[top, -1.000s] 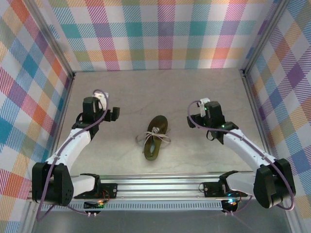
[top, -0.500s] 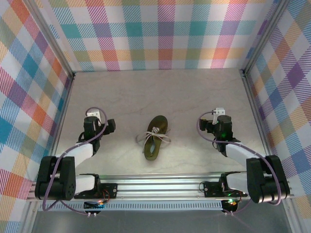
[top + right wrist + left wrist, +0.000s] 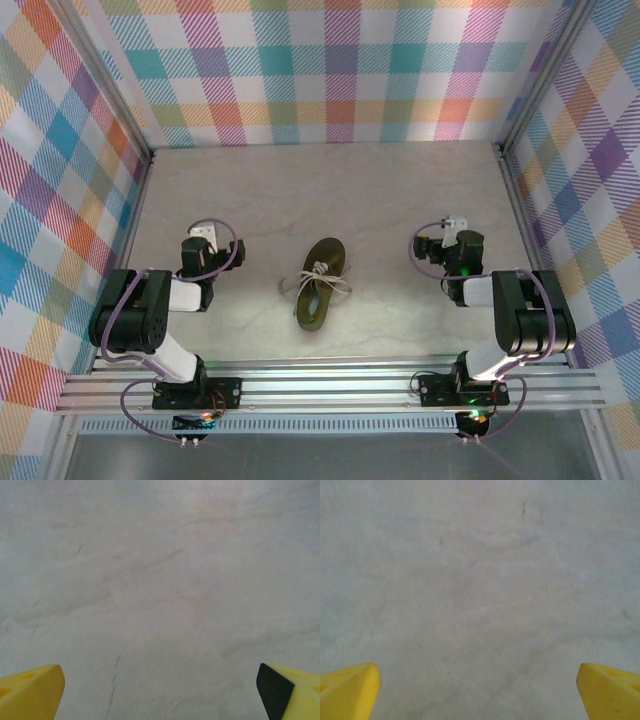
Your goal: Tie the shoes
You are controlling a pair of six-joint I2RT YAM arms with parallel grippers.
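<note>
Olive shoe (image 3: pixel 319 290) (cream laces (image 3: pixel 319 268)); yel. fingers (image 3: pixel 347 692).

Matt, faintly veined table (image 3: pixel 480 580); smooth yellow plastic fingers (image 3: pixel 347 692); ribbed metal rail (image 3: pixel 330 385).

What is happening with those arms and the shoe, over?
Both open: left pincer, right pincer, facing bare table. Olive shoe between them, untouched, cream laces splayed. No obstacle seen between.

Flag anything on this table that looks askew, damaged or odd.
Only the shoe stands out: it lies diagonally, with its cream laces splayed loosely to both sides. The left end effector and right end effector are open over bare table, apart from it. Nothing looks spilled or damaged.
</note>
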